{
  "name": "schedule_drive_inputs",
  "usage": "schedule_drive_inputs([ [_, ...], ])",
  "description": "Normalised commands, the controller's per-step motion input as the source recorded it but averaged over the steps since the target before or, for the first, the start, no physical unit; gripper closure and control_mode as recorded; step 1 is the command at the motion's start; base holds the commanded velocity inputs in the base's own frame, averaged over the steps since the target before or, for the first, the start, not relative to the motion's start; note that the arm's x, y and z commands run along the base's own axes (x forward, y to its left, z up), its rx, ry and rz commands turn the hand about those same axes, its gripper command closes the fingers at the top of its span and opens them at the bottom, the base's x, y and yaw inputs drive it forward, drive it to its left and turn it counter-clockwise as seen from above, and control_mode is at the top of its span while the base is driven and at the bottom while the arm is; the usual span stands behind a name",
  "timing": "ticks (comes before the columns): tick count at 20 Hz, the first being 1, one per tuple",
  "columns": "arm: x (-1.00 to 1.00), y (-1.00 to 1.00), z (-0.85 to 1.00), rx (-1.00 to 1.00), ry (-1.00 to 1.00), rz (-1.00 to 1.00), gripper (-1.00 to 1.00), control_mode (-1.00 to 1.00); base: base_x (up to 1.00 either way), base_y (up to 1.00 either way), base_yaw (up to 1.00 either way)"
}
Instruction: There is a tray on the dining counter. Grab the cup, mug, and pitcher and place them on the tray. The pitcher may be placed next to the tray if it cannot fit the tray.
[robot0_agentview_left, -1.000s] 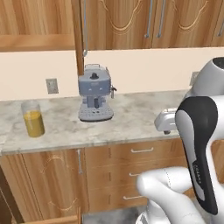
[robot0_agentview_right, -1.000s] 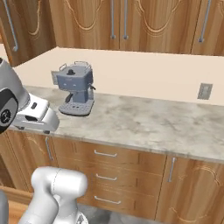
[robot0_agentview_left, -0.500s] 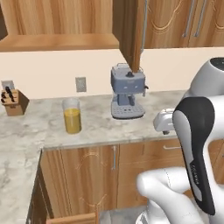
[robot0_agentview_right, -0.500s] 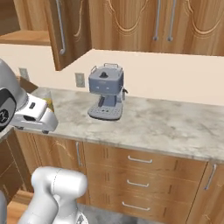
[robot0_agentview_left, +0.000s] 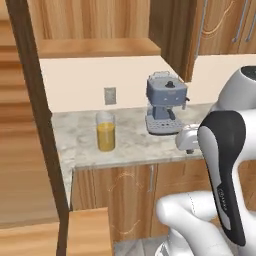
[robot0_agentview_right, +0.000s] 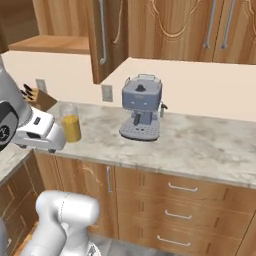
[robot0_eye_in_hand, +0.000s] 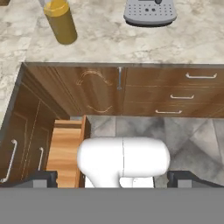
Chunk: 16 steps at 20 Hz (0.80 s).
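Wooden cabinets (robot0_agentview_right: 170, 200) carry a marble counter (robot0_agentview_right: 200, 145) against a cream wall (robot0_agentview_left: 90, 80), over grey floor tiles (robot0_eye_in_hand: 192, 135).

a kitchen: wooden cabinets (robot0_agentview_right: 165, 30), marble counter (robot0_agentview_right: 200, 145), drawers (robot0_agentview_right: 180, 200) and a coffee machine (robot0_agentview_left: 165, 103).

orange-filled clear pitcher (robot0_agentview_left: 105, 132), blue-grey coffee machine (robot0_agentview_left: 164, 104)

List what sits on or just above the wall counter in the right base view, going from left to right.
Knife block → pitcher → wall outlet → coffee machine.
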Motion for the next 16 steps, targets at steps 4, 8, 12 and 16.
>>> schedule_drive_inputs([
  [4,0.0,0.0,0.0,0.0,0.0,0.0,-1.0,1.0,0.68,0.42,0.1],
  [8,0.0,0.0,0.0,0.0,0.0,0.0,-1.0,1.0,0.93,0.29,0.13],
  [12,0.0,0.0,0.0,0.0,0.0,0.0,-1.0,1.0,0.41,0.41,0.11],
  [16,0.0,0.0,0.0,0.0,0.0,0.0,-1.0,1.0,0.0,0.51,0.07],
])
